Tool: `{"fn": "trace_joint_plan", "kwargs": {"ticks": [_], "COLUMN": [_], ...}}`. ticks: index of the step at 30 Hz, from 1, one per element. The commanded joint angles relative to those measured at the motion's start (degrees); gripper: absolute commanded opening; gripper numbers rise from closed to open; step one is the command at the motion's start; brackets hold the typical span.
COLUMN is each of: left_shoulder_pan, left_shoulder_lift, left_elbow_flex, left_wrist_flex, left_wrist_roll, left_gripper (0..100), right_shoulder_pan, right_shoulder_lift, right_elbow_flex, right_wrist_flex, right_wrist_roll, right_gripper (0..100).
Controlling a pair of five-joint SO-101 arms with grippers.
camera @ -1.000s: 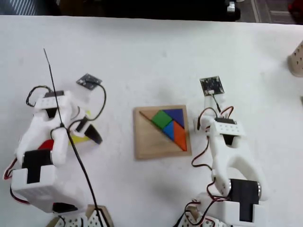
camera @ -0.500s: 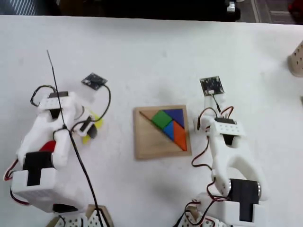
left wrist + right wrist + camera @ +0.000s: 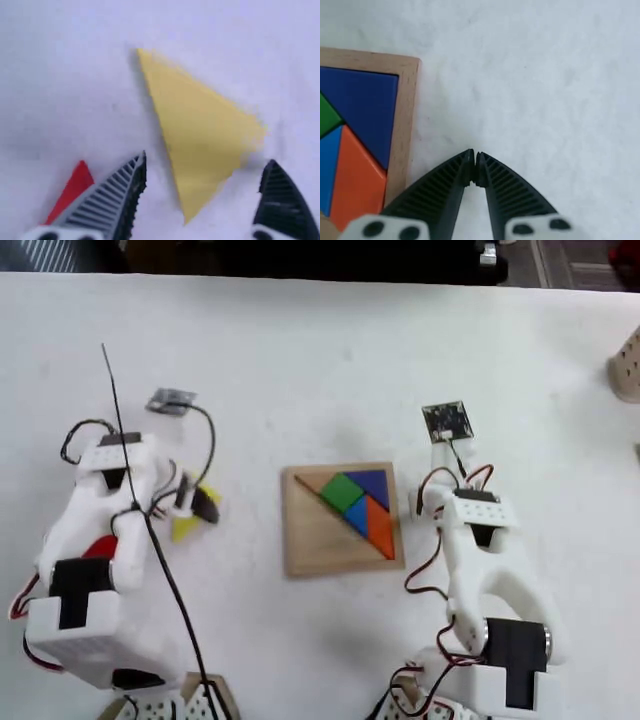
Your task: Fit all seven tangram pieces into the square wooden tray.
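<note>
At 9 o'clock of the tray (image 3: pixel 305 545), well apart, the yellow triangle (image 3: pixel 200 130) lies flat on the surface (image 3: pixel 300 360). Step in hand, as I read it: picking it up. Left pincer (image 3: pixel 207 159) spread wide, jaws straddling the triangle, gripping nothing. Next move calls for lowering, closing on its edges, then carrying it to the tray's bare half. Red piece (image 3: pixel 72 192) lies near. Right pincer (image 3: pixel 475 154) clenched, empty, at the tray's 3 o'clock.

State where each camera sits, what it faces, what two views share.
High view: fixed overhead, facing down on tray, left arm, right arm.
Left wrist view: on left arm, facing the yellow triangle past the open left gripper.
Right wrist view: on right arm, facing table past the shut right gripper.
Shared by high and right wrist: the tray.
</note>
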State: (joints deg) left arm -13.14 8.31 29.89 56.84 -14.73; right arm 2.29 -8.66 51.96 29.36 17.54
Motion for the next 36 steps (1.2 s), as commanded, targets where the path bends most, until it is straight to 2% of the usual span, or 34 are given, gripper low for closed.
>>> {"fn": "trace_joint_plan", "kwargs": {"ticks": [1,6,9,18,36], "left_shoulder_pan": [-0.6,-0.1,-0.1,2.0,2.0], "left_shoulder_lift": [-1.6,-1.4,0.4,10.7,11.6], "left_elbow_flex": [-5.5,-5.9,-6.2,-16.0,-16.4], "left_wrist_flex": [-1.2,-3.4,-6.2,3.6,6.1], "left_wrist_roll": [12.8,13.6,16.6,17.1,17.4], "left_gripper": [40,35,33,34,33], "right_shoulder_pan": [-0.7,-0.7,-0.7,-1.1,-1.2], "right_shoulder_lift": [-0.2,-0.2,-0.2,-0.2,-0.2], "right_elbow_flex": [-3.2,-3.2,-3.2,-3.2,-3.2], "right_wrist_flex": [0.0,0.0,0.0,0.0,0.0], "right_wrist_roll": [0.7,0.7,0.7,0.7,0.7], "right_gripper": [1.8,1.8,1.8,1.8,1.8]}}
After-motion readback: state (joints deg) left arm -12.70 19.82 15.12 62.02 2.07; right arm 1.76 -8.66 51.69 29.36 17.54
